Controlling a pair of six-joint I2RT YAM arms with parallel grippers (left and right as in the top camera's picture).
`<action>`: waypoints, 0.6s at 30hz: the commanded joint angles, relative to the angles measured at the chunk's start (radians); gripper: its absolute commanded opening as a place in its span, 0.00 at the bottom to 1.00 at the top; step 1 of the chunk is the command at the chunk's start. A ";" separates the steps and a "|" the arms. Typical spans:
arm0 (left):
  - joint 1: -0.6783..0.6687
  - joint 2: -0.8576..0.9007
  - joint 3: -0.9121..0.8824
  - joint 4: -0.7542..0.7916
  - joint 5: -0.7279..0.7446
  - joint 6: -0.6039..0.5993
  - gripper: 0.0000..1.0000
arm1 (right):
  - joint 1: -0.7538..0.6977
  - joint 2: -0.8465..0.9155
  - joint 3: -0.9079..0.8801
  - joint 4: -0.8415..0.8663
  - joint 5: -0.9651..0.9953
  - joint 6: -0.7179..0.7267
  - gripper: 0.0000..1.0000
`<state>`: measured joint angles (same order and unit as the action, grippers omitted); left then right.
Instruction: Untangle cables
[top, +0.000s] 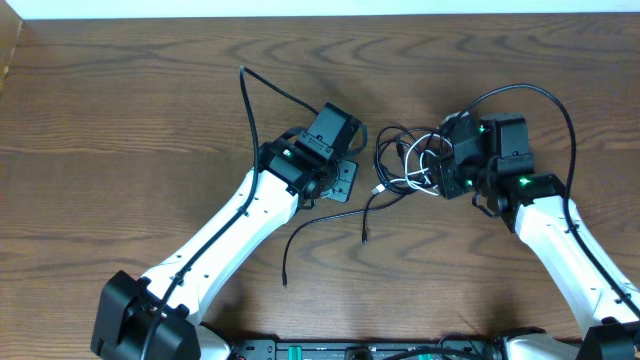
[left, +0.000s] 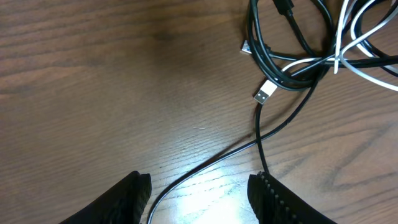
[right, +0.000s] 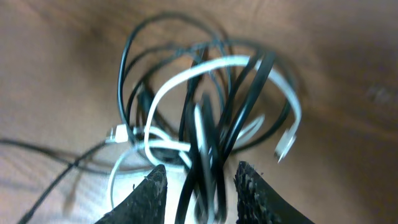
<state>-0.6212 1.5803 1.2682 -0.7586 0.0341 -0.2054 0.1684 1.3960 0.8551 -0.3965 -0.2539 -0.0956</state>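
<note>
The cables (top: 408, 165) lie in a tangle on the wooden table, several black cords and one white, between my two grippers. In the left wrist view the tangle (left: 298, 59) is at the top right, with a silver USB plug (left: 264, 93) sticking out. One black strand (left: 205, 165) runs from it down between the fingers of my left gripper (left: 199, 196), which is open and well above the table (top: 342, 182). My right gripper (top: 447, 175) is at the tangle's right side. Its fingers (right: 199, 186) are apart, with a blurred bundle of black and white cords (right: 205, 112) passing between them.
Two loose black cable tails trail toward the front of the table, one ending at the left (top: 285, 282) and one at the middle (top: 363, 240). Thicker black arm cables (top: 247, 100) (top: 545, 95) arc behind the left arm and over the right arm.
</note>
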 joint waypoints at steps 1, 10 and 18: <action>0.001 -0.011 -0.008 -0.004 -0.026 -0.002 0.56 | -0.019 -0.003 0.007 0.044 0.012 0.056 0.33; 0.001 -0.011 -0.008 -0.007 -0.016 -0.002 0.56 | -0.020 0.006 -0.003 0.023 0.016 0.140 0.29; 0.001 -0.011 -0.008 -0.023 -0.016 -0.002 0.56 | -0.020 0.069 -0.003 0.049 0.015 0.153 0.06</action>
<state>-0.6212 1.5803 1.2682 -0.7715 0.0235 -0.2054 0.1593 1.4448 0.8551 -0.3626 -0.2409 0.0418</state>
